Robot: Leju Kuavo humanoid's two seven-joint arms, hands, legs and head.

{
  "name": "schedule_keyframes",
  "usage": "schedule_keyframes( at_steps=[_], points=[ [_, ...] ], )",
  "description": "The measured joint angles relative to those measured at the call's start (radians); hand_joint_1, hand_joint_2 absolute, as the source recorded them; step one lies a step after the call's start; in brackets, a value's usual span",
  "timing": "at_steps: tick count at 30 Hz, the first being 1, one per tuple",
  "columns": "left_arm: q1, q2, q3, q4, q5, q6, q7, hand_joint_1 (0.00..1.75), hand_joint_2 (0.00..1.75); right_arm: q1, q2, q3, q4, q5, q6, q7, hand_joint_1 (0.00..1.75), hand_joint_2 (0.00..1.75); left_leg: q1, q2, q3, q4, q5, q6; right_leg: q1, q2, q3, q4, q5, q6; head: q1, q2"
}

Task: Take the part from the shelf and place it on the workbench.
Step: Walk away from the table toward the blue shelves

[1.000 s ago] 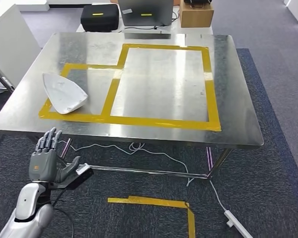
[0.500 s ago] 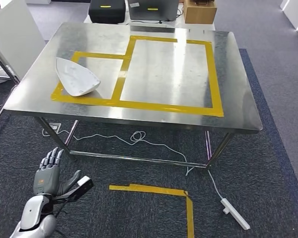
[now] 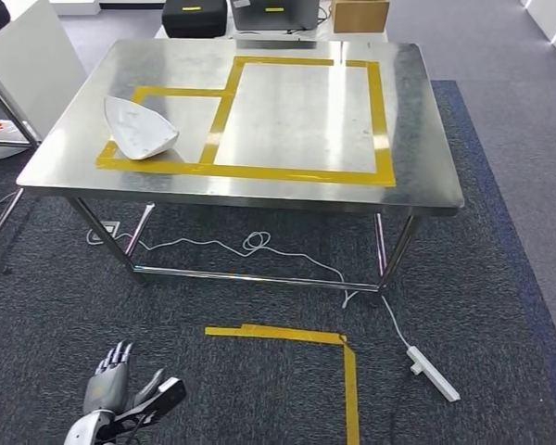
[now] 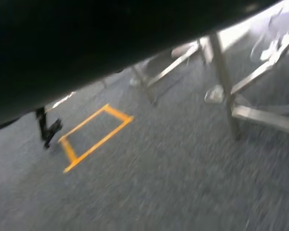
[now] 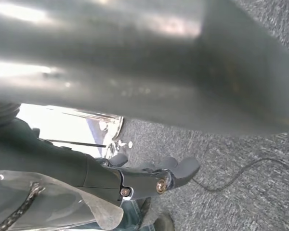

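The part (image 3: 139,128), a white curved shell, lies on the steel workbench (image 3: 429,176) inside the smaller yellow-taped box at its left end. My left hand (image 3: 111,385) hangs low at the bottom left, well short of the bench and over the carpet. Its fingers are spread and it holds nothing. In the right wrist view my right hand (image 5: 150,175) stretches its dark fingers out straight, with nothing between them. A blurred grey surface fills the top of that view, and carpet lies below.
Yellow floor tape (image 3: 289,336) marks a corner on the carpet in front of the bench. A white power strip (image 3: 435,374) and its cable (image 3: 261,246) lie under and right of the bench. A black case (image 3: 194,17) and cardboard box (image 3: 360,15) sit behind it.
The whole picture has shifted: the camera has drawn back and the bench now sits farther off. My left hand has dropped lower in the picture, still with nothing in it.
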Motion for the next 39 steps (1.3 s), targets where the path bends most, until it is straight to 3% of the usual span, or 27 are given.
schedule_keyframes(
  at_steps=[1, 2, 4, 6, 8, 10, 11, 14, 15, 16, 17, 18, 20, 22, 23, 25, 26, 27, 29, 30, 31, 32, 33, 34, 35, 37, 39],
  points=[
    [-0.002, -0.007, 0.004, 0.032, 0.013, -0.014, -0.005, 0.00, 0.00, 0.000, 0.000, 0.000, 0.000, -0.008, -0.001, -0.006, 0.00, 0.00, 0.000, 0.000, 0.005, 0.037, -0.003, 0.000, 0.001, -0.001, -0.017, 0.007, 0.010, 0.000, 0.000, 0.000],
    [-0.002, -0.015, 0.008, 0.066, 0.026, -0.031, -0.009, 0.00, 0.00, 0.000, 0.000, -0.001, 0.000, -0.017, -0.002, -0.011, 0.00, 0.00, 0.000, 0.000, 0.025, 0.041, 0.013, 0.003, 0.001, -0.001, -0.036, 0.014, 0.018, 0.001, -0.001, 0.000],
    [0.000, -0.034, 0.016, 0.135, 0.046, -0.059, -0.013, 0.00, 0.00, 0.001, 0.000, -0.003, 0.000, -0.036, -0.002, -0.021, 0.00, 0.00, -0.002, 0.000, 0.112, -0.053, 0.055, 0.014, 0.002, 0.000, -0.070, 0.028, 0.034, 0.005, -0.001, 0.000],
    [0.003, -0.053, 0.029, 0.196, 0.060, -0.071, -0.013, 0.00, 0.00, 0.002, 0.002, -0.005, 0.000, -0.050, -0.001, -0.027, 0.00, 0.00, -0.007, 0.000, 0.208, -0.194, 0.052, 0.027, 0.004, -0.001, -0.091, 0.037, 0.047, 0.014, -0.001, 0.000],
    [0.010, -0.070, 0.044, 0.258, 0.076, -0.079, -0.003, 0.00, 0.00, 0.002, 0.003, -0.008, 0.001, -0.063, 0.000, -0.029, 0.00, 0.00, -0.014, 0.000, 0.242, -0.258, 0.039, 0.035, 0.003, -0.003, -0.099, 0.038, 0.062, 0.028, -0.001, 0.000],
    [0.025, -0.084, 0.060, 0.316, 0.095, -0.087, 0.016, 0.00, 0.00, 0.004, 0.004, -0.010, 0.004, -0.074, 0.000, -0.030, 0.00, 0.00, -0.014, 0.004, 0.231, -0.267, 0.055, 0.045, 0.000, -0.001, -0.104, 0.039, 0.065, 0.042, -0.002, 0.000],
    [0.034, -0.088, 0.070, 0.340, 0.105, -0.089, 0.024, 0.00, 0.00, 0.006, 0.004, -0.011, 0.005, -0.078, 0.001, -0.031, 0.00, 0.00, -0.012, 0.007, 0.222, -0.271, 0.066, 0.053, 0.000, 0.002, -0.114, 0.054, 0.042, 0.048, -0.001, 0.000],
    [0.054, -0.095, 0.098, 0.396, 0.124, -0.106, 0.050, 0.00, 0.00, 0.011, 0.004, -0.013, 0.006, -0.084, 0.002, -0.032, 0.00, 0.00, -0.011, 0.010, 0.182, -0.273, 0.100, 0.068, -0.005, 0.006, -0.157, 0.206, -0.105, 0.059, 0.001, 0.000],
    [0.057, -0.095, 0.105, 0.411, 0.129, -0.117, 0.064, 0.00, 0.00, 0.012, 0.005, -0.014, 0.006, -0.086, 0.002, -0.034, 0.00, 0.00, -0.012, 0.010, 0.166, -0.272, 0.112, 0.068, -0.006, 0.006, -0.164, 0.267, -0.136, 0.062, 0.001, 0.000],
    [0.060, -0.096, 0.112, 0.424, 0.132, -0.128, 0.082, 0.00, 0.00, 0.011, 0.005, -0.016, 0.007, -0.088, 0.001, -0.036, 0.00, 0.00, -0.013, 0.010, 0.150, -0.271, 0.123, 0.067, -0.007, 0.006, -0.163, 0.310, -0.141, 0.064, 0.000, 0.000],
    [0.061, -0.097, 0.120, 0.435, 0.135, -0.138, 0.100, 0.00, 0.00, 0.011, 0.006, -0.016, 0.008, -0.088, 0.001, -0.038, 0.00, 0.00, -0.013, 0.010, 0.134, -0.268, 0.135, 0.065, -0.007, 0.006, -0.147, 0.322, -0.121, 0.065, 0.000, 0.000],
    [0.063, -0.097, 0.126, 0.443, 0.138, -0.143, 0.116, 0.00, 0.00, 0.011, 0.006, -0.017, 0.009, -0.088, 0.000, -0.040, 0.00, 0.00, -0.013, 0.010, 0.117, -0.264, 0.145, 0.063, -0.008, 0.006, -0.114, 0.300, -0.087, 0.065, 0.000, 0.000],
    [0.064, -0.097, 0.138, 0.453, 0.142, -0.144, 0.137, 0.00, 0.00, 0.008, 0.005, -0.017, 0.011, -0.088, -0.001, -0.042, 0.00, 0.00, -0.014, 0.009, 0.089, -0.253, 0.165, 0.056, -0.008, 0.007, -0.001, 0.164, -0.049, 0.061, 0.001, 0.000],
    [0.066, -0.097, 0.148, 0.458, 0.146, -0.139, 0.145, 0.00, 0.00, 0.003, 0.005, -0.017, 0.012, -0.088, -0.003, -0.044, 0.00, 0.00, -0.016, 0.007, 0.074, -0.245, 0.185, 0.046, -0.006, 0.009, 0.095, 0.020, -0.071, 0.050, 0.000, 0.000],
    [0.067, -0.097, 0.152, 0.460, 0.148, -0.135, 0.147, 0.00, 0.00, 0.002, 0.005, -0.017, 0.013, -0.088, -0.003, -0.044, 0.00, 0.00, -0.016, 0.007, 0.070, -0.245, 0.195, 0.041, -0.003, 0.009, 0.113, -0.015, -0.083, 0.044, 0.000, 0.000],
    [0.070, -0.096, 0.162, 0.465, 0.154, -0.129, 0.149, 0.00, 0.00, 0.003, 0.006, -0.017, 0.013, -0.090, -0.002, -0.046, 0.00, 0.00, -0.013, 0.005, 0.064, -0.247, 0.208, 0.029, -0.003, 0.007, 0.096, -0.021, -0.073, 0.029, -0.001, 0.000],
    [0.072, -0.095, 0.167, 0.468, 0.157, -0.126, 0.148, 0.00, 0.00, 0.003, 0.006, -0.016, 0.013, -0.092, -0.002, -0.046, 0.00, 0.00, -0.012, 0.003, 0.059, -0.236, 0.188, 0.022, -0.004, 0.004, 0.086, -0.020, -0.063, 0.021, -0.002, 0.000],
    [0.075, -0.094, 0.172, 0.470, 0.161, -0.123, 0.147, 0.00, 0.00, 0.004, 0.006, -0.016, 0.013, -0.093, -0.001, -0.048, 0.00, 0.00, -0.011, 0.001, 0.052, -0.207, 0.148, 0.017, -0.006, 0.001, 0.075, -0.021, -0.051, 0.012, -0.005, 0.000],
    [0.078, -0.093, 0.182, 0.472, 0.168, -0.117, 0.140, 0.00, 0.00, 0.005, 0.005, -0.016, 0.013, -0.097, 0.001, -0.052, 0.00, 0.00, -0.006, 0.000, 0.032, -0.095, 0.034, 0.007, -0.005, -0.003, 0.047, -0.016, -0.028, 0.003, -0.010, 0.000],
    [0.079, -0.093, 0.187, 0.472, 0.171, -0.113, 0.136, 0.00, 0.00, 0.006, 0.005, -0.016, 0.013, -0.099, 0.001, -0.055, 0.00, 0.00, -0.004, 0.000, 0.025, -0.029, -0.005, 0.003, -0.004, -0.005, 0.032, -0.012, -0.018, 0.001, -0.012, 0.000],
    [0.078, -0.093, 0.191, 0.473, 0.172, -0.109, 0.132, 0.00, 0.00, 0.007, 0.005, -0.016, 0.014, -0.102, 0.002, -0.058, 0.00, 0.00, -0.003, 0.000, 0.026, 0.023, -0.018, 0.001, -0.003, -0.007, 0.014, -0.004, -0.007, 0.002, -0.011, 0.000],
    [0.078, -0.093, 0.195, 0.473, 0.173, -0.105, 0.130, 0.00, 0.00, 0.007, 0.005, -0.016, 0.014, -0.104, 0.003, -0.061, 0.00, 0.00, -0.001, 0.000, 0.038, 0.046, -0.007, 0.000, -0.002, -0.008, -0.004, 0.006, 0.002, 0.002, -0.012, 0.000],
    [0.078, -0.093, 0.198, 0.473, 0.174, -0.102, 0.128, 0.00, 0.00, 0.007, 0.005, -0.016, 0.014, -0.107, 0.003, -0.065, 0.00, 0.00, -0.001, 0.000, 0.064, 0.036, 0.019, 0.001, -0.002, -0.009, -0.024, 0.017, 0.010, 0.004, -0.012, 0.000],
    [0.078, -0.093, 0.202, 0.473, 0.175, -0.100, 0.128, 0.00, 0.00, 0.006, 0.005, -0.017, 0.014, -0.109, 0.004, -0.069, 0.00, 0.00, 0.000, 0.000, 0.107, -0.010, 0.046, 0.003, -0.002, -0.009, -0.044, 0.028, 0.017, 0.005, -0.012, 0.000],
    [0.077, -0.093, 0.205, 0.473, 0.175, -0.098, 0.128, 0.00, 0.00, 0.006, 0.005, -0.017, 0.014, -0.111, 0.004, -0.072, 0.00, 0.00, -0.001, 0.000, 0.158, -0.078, 0.053, 0.008, -0.001, -0.009, -0.061, 0.038, 0.024, 0.009, -0.012, 0.000],
    [0.075, -0.093, 0.210, 0.473, 0.179, -0.097, 0.128, 0.00, 0.00, 0.006, 0.005, -0.017, 0.013, -0.114, 0.004, -0.077, 0.00, 0.00, -0.005, -0.001, 0.239, -0.208, 0.036, 0.019, 0.000, -0.009, -0.083, 0.049, 0.039, 0.018, -0.011, 0.000],
    [0.074, -0.094, 0.216, 0.474, 0.184, -0.096, 0.128, 0.00, 0.00, 0.007, 0.005, -0.017, 0.014, -0.117, 0.002, -0.080, 0.00, 0.00, -0.010, 0.000, 0.253, -0.254, 0.028, 0.031, 0.000, -0.010, -0.092, 0.048, 0.058, 0.031, -0.010, 0.000]
  ],
)
